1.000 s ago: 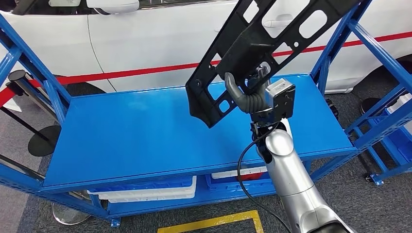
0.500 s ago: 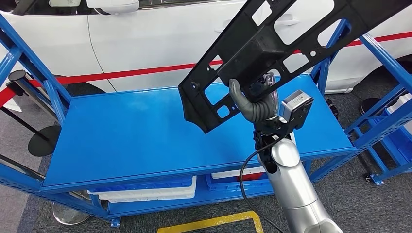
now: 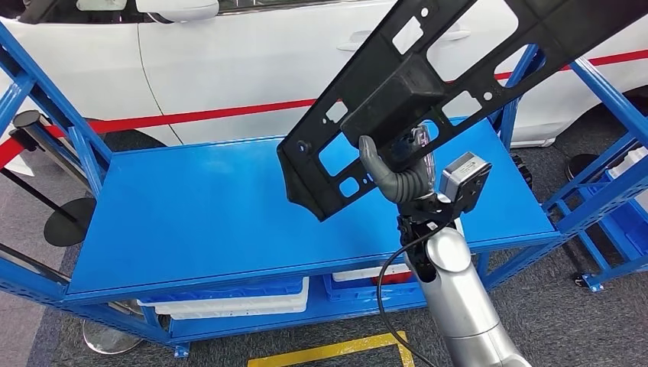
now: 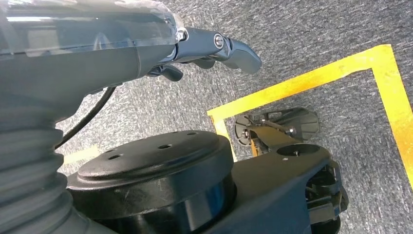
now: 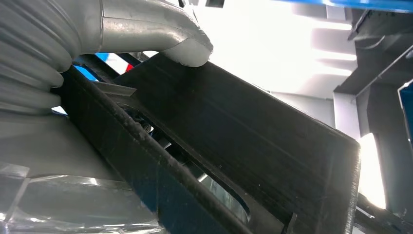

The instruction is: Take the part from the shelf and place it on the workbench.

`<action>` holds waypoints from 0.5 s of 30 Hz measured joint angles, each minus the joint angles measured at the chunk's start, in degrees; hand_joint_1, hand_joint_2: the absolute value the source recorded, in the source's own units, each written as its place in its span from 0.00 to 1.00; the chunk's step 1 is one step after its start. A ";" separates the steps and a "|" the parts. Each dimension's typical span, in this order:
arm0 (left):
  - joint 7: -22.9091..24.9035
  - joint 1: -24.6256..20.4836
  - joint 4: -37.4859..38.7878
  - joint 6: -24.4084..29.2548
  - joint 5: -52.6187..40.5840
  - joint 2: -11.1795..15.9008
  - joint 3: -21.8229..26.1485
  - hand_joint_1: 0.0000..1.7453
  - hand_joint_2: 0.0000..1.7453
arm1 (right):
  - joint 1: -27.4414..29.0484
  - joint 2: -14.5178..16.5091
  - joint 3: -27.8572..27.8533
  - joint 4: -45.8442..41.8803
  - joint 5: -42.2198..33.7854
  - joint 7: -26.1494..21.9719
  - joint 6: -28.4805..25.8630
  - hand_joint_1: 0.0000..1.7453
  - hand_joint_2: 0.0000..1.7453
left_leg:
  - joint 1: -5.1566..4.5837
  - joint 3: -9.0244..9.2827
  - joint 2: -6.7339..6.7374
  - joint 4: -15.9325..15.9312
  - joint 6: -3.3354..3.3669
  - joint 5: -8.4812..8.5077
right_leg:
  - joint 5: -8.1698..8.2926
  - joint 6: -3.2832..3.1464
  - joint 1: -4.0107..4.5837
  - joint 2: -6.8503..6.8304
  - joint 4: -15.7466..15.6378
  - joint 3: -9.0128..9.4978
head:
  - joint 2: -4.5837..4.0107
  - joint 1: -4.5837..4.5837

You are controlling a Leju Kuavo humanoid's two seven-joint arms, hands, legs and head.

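A long black plastic part point(image 3: 428, 84) with several cut-out windows hangs tilted in the air above the blue shelf top point(image 3: 229, 206), its far end running off the upper right of the head view. My right hand point(image 3: 401, 172) grips it near its boxy middle, thumb on the near face. In the right wrist view the thumb point(image 5: 160, 34) presses on the part's dark ribbed surface point(image 5: 253, 146). My left hand point(image 4: 214, 46) hangs down by my side over grey carpet with its fingers curled in, holding nothing.
The blue metal rack has slanted posts point(image 3: 46, 107) on the left and right point(image 3: 527, 76). White bins point(image 3: 237, 302) sit on its lower level. A white car point(image 3: 229, 53) stands behind a red barrier tape. Yellow floor tape point(image 3: 336, 352) marks the carpet before the rack.
My right hand has swung the black part a little left and toward me; its lower end still sits about as high above the shelf top.
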 joint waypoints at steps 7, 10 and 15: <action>-0.07 -0.07 0.00 0.21 0.24 0.01 0.02 0.00 1.00 | 0.65 0.14 -0.03 0.36 -1.33 -0.61 2.16 0.96 1.00 | 0.00 0.00 0.00 0.00 0.00 0.00 | 0.00 0.00 0.00 0.00 0.00 0.00 | 0.00 0.00; -0.06 -0.07 0.00 0.34 0.45 0.01 0.02 0.00 1.00 | 0.66 0.18 -0.08 0.67 -1.45 -0.62 2.31 0.96 1.00 | 0.00 -0.01 0.00 0.00 0.00 0.00 | 0.00 0.00 0.00 0.00 0.00 0.00 | 0.00 0.00; -0.13 -0.07 0.00 0.37 0.52 0.02 0.02 0.00 1.00 | 0.77 0.39 -0.15 1.10 -1.39 -0.70 2.26 0.96 1.00 | 0.00 -0.01 0.00 0.00 0.00 0.00 | 0.00 0.00 0.00 0.00 0.00 0.00 | 0.00 0.00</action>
